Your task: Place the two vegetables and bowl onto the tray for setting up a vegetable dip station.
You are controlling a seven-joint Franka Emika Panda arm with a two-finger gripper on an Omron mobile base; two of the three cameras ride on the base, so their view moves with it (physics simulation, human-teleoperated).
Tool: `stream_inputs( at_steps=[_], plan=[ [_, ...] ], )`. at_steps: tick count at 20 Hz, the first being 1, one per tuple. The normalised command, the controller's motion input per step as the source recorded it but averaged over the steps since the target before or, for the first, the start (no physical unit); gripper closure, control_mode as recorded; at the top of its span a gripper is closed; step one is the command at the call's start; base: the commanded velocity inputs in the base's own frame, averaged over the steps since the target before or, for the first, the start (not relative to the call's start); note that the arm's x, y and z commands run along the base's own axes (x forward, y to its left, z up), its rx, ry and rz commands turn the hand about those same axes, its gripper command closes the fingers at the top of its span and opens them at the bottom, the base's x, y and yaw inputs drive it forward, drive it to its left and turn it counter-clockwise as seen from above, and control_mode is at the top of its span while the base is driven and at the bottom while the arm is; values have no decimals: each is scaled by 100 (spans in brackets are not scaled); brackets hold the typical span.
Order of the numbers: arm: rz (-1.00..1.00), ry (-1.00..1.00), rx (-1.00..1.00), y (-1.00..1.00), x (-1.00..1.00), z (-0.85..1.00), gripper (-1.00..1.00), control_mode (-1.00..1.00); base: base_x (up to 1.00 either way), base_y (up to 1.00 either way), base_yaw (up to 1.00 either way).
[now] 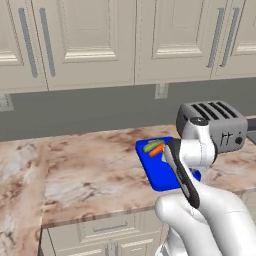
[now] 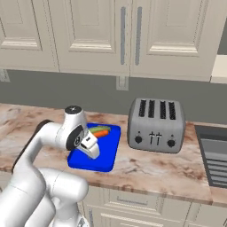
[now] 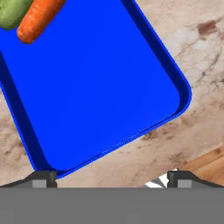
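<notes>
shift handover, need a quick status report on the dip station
Gripper open, empty, above tray. Carrot and green vegetable on tray. Toaster beside tray, apart.

A marbled pink-and-brown counter is seen running across the scene, with a grey four-slot toaster standing upright on it, its two levers and knobs turned to the front. Behind the counter a dark grey backsplash is fitted, on which a pale wall outlet is mounted, and above it cream upper cabinets with long grey bar handles are hung. Below the counter edge cream drawers are set, and a dark sink is glimpsed at the far right edge.
</notes>
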Motion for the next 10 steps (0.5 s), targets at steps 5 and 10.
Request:
stream_inputs(
  at_steps=[5,10],
  plan=[
    [0,1,-3,11,-47,40,-100,-100,0,0,0],
    [0,4,-2,5,-37,38,-100,-100,0,0,0]
  ],
)
